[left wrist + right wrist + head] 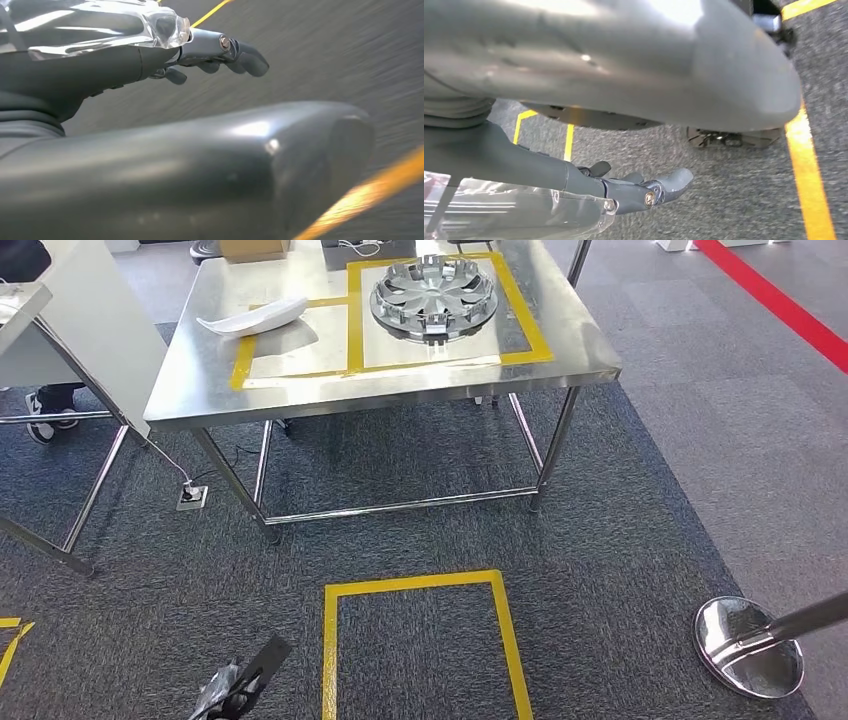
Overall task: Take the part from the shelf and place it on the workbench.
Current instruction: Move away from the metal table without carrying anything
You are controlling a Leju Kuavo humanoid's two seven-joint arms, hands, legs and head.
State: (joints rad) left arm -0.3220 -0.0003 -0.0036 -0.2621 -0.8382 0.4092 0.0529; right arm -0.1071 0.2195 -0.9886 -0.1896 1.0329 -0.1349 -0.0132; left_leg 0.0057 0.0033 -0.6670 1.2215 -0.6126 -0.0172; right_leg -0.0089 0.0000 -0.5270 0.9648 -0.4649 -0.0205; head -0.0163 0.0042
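Note:
A steel workbench [400,390] stands ahead of me with yellow tape squares on its top. Inside the right square lies a silver wheel cover [434,295]. A white curved part [255,317] lies in the left square. My left hand [235,690] hangs low over the carpet at the bottom left of the head view. In the left wrist view the left hand [200,50] has its fingers stretched out and holds nothing. My right hand [624,192] also hangs over the carpet, fingers extended and nothing in them.
A yellow tape square [420,640] marks the carpet in front of the bench. A chrome stanchion base [750,645] stands at the right. A floor socket [192,497] with a cable lies left of the bench. A white table and a person's shoe [45,425] are at far left.

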